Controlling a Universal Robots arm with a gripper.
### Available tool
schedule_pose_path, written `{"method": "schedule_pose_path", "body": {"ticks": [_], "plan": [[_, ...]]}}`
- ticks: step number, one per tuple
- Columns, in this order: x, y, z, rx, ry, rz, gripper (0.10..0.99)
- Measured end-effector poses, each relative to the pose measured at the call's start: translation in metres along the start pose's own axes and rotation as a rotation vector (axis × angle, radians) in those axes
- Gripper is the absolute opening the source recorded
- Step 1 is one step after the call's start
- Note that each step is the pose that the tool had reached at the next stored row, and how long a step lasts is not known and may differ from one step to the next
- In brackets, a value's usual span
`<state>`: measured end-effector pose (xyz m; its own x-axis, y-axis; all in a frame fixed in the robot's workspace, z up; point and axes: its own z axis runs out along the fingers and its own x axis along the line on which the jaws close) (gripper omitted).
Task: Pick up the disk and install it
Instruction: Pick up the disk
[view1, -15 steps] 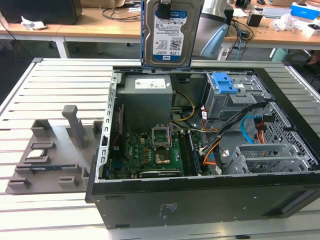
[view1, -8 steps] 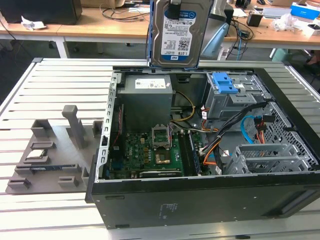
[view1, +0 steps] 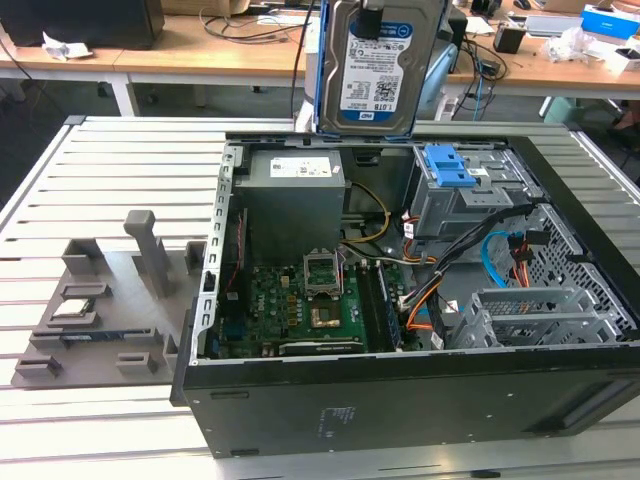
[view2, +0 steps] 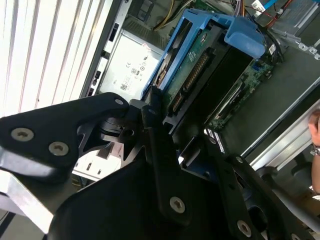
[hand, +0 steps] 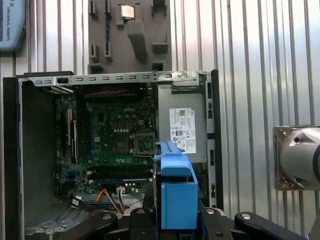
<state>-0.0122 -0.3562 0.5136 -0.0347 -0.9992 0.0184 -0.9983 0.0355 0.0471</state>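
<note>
The disk (view1: 378, 65), a silver hard drive with a white-and-blue label in a blue carrier rail, hangs upright in the air above the back edge of the open computer case (view1: 215, 300). My gripper (view1: 372, 15) is shut on its top edge. In the first wrist view the blue carrier (hand: 177, 192) stands between my black fingers (hand: 142, 220), with the gripper (hand: 177, 217) looking straight down into the case. In the second wrist view the disk (view2: 200, 65) shows its circuit side and connector, clamped in the gripper (view2: 180, 125).
Inside the case are a motherboard (view1: 300, 300), a grey power supply (view1: 295, 185), a drive bay with a blue latch (view1: 450, 170), a metal drive cage (view1: 530, 315) and loose cables. A grey fixture (view1: 100, 300) with a small chip stands at the exterior view's left. A hand (view2: 315, 135) is nearby.
</note>
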Motion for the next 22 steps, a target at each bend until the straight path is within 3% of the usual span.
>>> {"method": "schedule_pose_path", "body": {"ticks": [2,10,15,22], "plan": [[-0.0001,-0.0037,-0.0002,0.0,0.0,0.0,0.365],[0.0019,-0.0044,-0.0002,0.0,0.0001,0.0,0.365],[0.0203,-0.005,0.0002,0.0,0.0002,0.0,0.365],[0.0379,-0.0056,0.0007,0.0,0.0005,0.0,0.365]]}}
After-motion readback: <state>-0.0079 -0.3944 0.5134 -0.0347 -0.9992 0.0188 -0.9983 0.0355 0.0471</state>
